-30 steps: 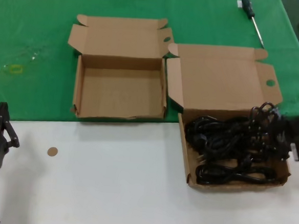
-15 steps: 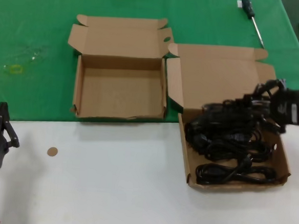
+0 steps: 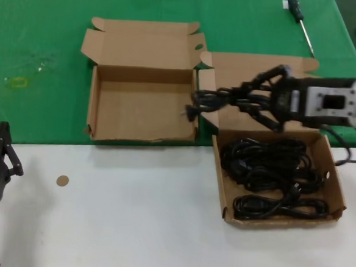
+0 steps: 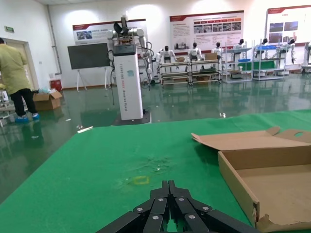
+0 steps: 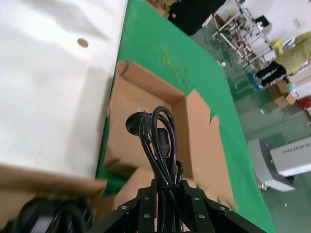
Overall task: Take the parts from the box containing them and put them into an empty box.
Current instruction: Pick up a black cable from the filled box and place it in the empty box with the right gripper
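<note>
My right gripper (image 3: 249, 97) is shut on a black power cord bundle (image 3: 214, 99) and holds it in the air over the larger box's lid, its plug end reaching the smaller empty box's (image 3: 144, 110) right wall. In the right wrist view the cord bundle (image 5: 155, 136) hangs between the fingers above the empty box (image 5: 141, 111). More cord bundles (image 3: 272, 173) lie in the larger box (image 3: 340, 187). My left gripper (image 3: 0, 148) is parked at the near left, shut and empty; its closed gripper tips (image 4: 168, 185) point over the green cloth.
A black-handled screwdriver (image 3: 299, 17) lies on the green cloth at the far right. A small brown disc (image 3: 62, 180) lies on the white table near the left arm. The empty box (image 4: 262, 179) shows to one side in the left wrist view.
My right gripper has lifted a cord bundle out of the larger box and carried it left toward the smaller box. The left arm has not moved.
</note>
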{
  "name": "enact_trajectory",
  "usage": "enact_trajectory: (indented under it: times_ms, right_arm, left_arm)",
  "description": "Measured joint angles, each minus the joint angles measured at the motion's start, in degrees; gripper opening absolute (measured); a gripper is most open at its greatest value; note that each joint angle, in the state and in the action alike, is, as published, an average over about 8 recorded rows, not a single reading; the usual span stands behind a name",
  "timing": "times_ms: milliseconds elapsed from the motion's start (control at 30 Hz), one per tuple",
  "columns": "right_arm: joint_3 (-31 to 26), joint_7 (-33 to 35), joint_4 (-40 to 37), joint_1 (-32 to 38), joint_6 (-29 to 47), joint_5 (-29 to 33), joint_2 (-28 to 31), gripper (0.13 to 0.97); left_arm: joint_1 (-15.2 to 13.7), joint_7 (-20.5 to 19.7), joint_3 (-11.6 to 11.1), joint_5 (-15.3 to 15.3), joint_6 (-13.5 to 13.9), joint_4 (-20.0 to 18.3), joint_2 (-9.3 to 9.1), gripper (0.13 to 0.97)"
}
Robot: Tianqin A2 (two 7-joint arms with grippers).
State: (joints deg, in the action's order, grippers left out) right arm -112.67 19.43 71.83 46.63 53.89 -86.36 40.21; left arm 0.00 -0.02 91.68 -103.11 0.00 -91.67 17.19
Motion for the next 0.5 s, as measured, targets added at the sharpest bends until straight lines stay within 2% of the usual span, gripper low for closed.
enact_trajectory:
  times_ms: [500]
  right_arm:
    - [-4.9,-3.1,-1.8,3.5,-4.7,5.1,-9.9,0.237]
  left_arm:
    - [0.0,0.0,0.0,0.0,0.0,0.0,0.00,0.152]
